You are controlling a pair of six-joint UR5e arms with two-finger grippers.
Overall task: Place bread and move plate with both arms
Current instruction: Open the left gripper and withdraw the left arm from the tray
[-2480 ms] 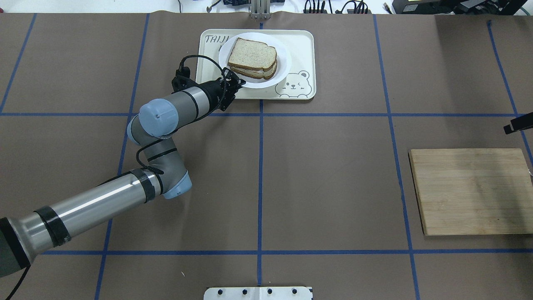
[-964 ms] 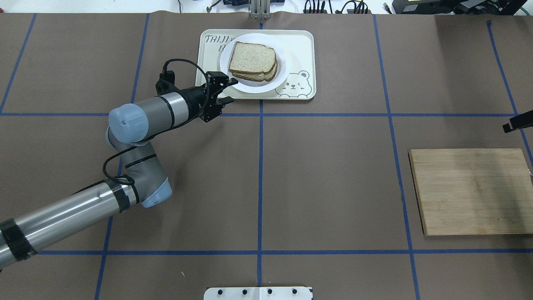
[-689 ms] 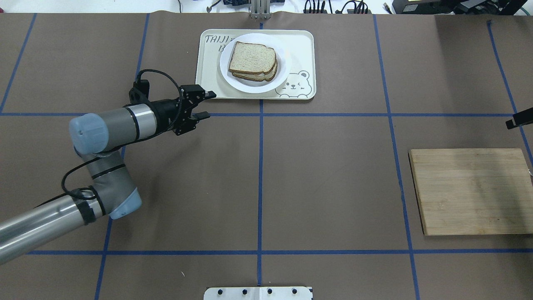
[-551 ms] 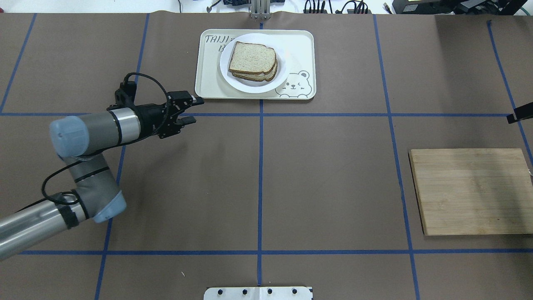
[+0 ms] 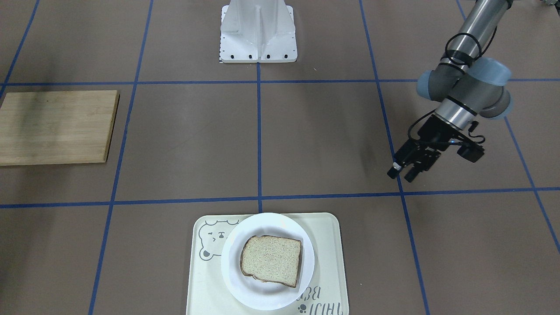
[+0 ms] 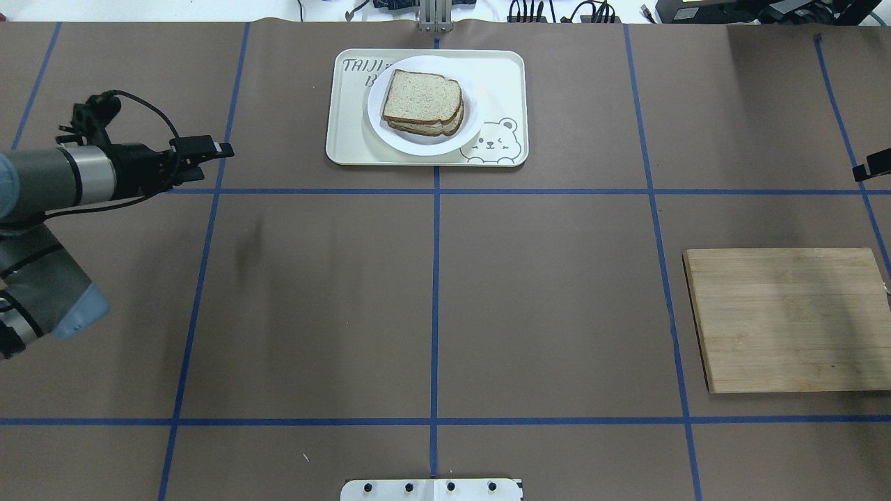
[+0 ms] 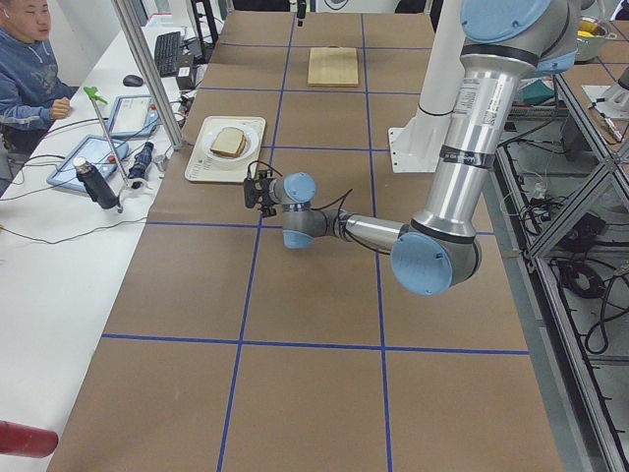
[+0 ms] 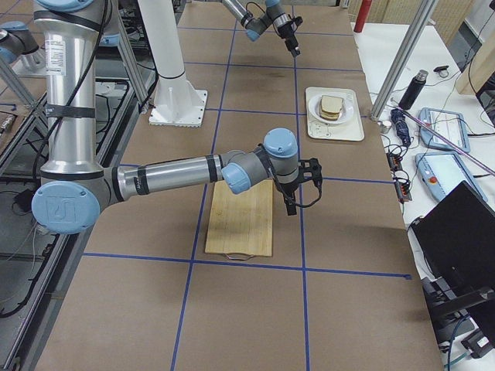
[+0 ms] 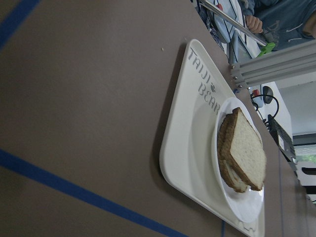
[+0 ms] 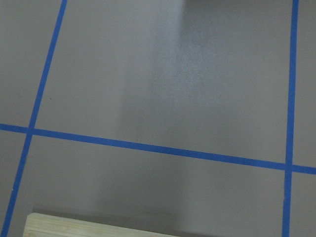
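Observation:
The bread [image 6: 421,96] lies as the top slice of a stack on the white plate [image 6: 418,143], which rests on the tray [image 6: 501,83] at the table's far middle. They also show in the front view: bread [image 5: 271,260], plate [image 5: 262,225]. The left wrist view shows the bread [image 9: 247,148] and the plate [image 9: 242,210]. My left gripper [image 5: 401,173] is open and empty, well off to the left of the tray [image 6: 216,154]. My right gripper [image 6: 866,169] shows only as a black tip at the right edge. It is open.
A wooden cutting board [image 6: 790,320] lies at the right, under the right arm's wrist [image 8: 278,147]. The white pedestal [image 5: 258,30] stands at the robot's side. The tray [image 5: 328,245] has a bear drawing. A person [image 7: 25,59] sits beyond the far edge.
My left gripper let go of the plate's rim and drew back far to the left, open and empty. Plate and bread stay on the tray. The right gripper's tip rose slightly.

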